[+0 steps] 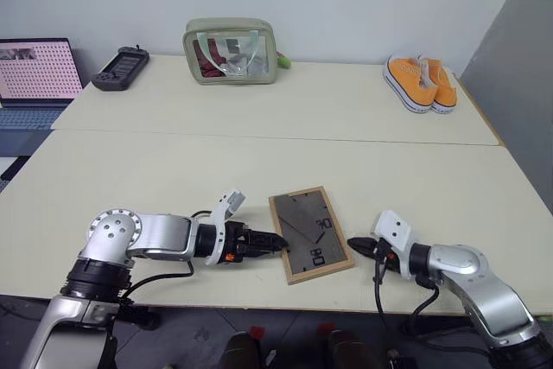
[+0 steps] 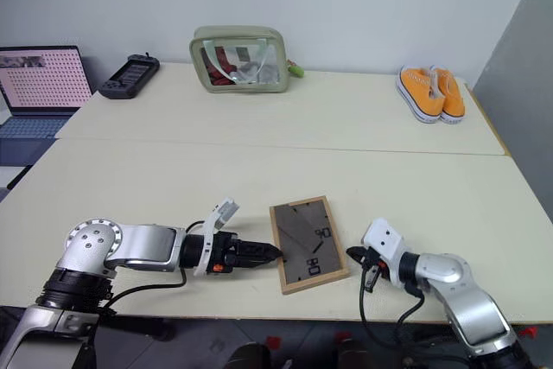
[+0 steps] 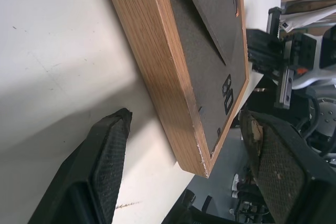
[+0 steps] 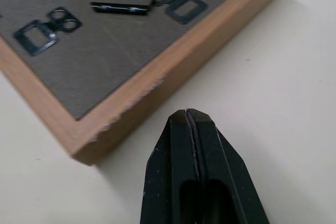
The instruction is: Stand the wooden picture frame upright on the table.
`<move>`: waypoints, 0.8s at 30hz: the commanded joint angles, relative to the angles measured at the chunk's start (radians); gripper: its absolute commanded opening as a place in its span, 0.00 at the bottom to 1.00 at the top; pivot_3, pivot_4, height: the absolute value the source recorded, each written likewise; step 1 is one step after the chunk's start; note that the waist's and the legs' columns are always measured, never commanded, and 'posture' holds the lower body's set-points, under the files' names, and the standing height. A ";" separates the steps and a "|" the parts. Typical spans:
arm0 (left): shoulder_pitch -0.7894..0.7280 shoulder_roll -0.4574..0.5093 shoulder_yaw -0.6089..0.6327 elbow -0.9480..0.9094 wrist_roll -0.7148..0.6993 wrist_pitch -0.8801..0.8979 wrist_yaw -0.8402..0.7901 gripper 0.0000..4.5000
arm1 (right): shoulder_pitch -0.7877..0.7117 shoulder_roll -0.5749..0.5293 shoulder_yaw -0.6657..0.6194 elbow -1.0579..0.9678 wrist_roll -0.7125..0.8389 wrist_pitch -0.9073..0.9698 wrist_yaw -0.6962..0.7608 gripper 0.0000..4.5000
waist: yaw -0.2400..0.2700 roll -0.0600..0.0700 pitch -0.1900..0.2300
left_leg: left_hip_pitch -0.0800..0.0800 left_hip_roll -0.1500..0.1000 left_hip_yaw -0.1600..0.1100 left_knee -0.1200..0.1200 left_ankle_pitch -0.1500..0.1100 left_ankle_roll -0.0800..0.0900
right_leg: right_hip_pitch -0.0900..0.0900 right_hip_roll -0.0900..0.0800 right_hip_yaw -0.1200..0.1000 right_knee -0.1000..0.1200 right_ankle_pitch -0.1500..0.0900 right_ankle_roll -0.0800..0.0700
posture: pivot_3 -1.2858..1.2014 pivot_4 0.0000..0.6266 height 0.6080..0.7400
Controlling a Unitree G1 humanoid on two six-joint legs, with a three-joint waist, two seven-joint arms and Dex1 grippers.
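Note:
The wooden picture frame (image 1: pixel 309 232) lies flat on the table (image 1: pixel 173 179) near its front edge. Its dark back and prop leg face up. My left gripper (image 1: pixel 278 242) is open at the frame's left edge. In the left wrist view its two fingers (image 3: pixel 105 161) stand wide on either side of the frame's near corner (image 3: pixel 173 93) without touching it. My right gripper (image 1: pixel 354 245) is shut and empty, its tip just off the frame's right edge. The right wrist view shows a small gap between its tip (image 4: pixel 189 116) and the wood rim (image 4: pixel 131 93).
At the back of the table are a laptop (image 1: pixel 34 71), a black handheld device (image 1: pixel 121 66), a green see-through pouch (image 1: pixel 230 51) and a pair of orange shoes (image 1: pixel 421 82). A seam (image 1: pixel 259 135) runs across the tabletop. The front edge lies just below the frame.

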 commanded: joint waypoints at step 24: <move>-0.050 0.010 -0.038 0.005 0.006 -0.066 0.017 0.78 | -0.059 0.099 0.068 -0.017 0.046 0.058 -0.062 0.00 | 0.008 0.000 0.000 | -0.002 0.000 0.001 0.000 0.000 0.000 | -0.001 0.000 0.000 -0.003 0.000 0.000 | 0.52 0.24 1.00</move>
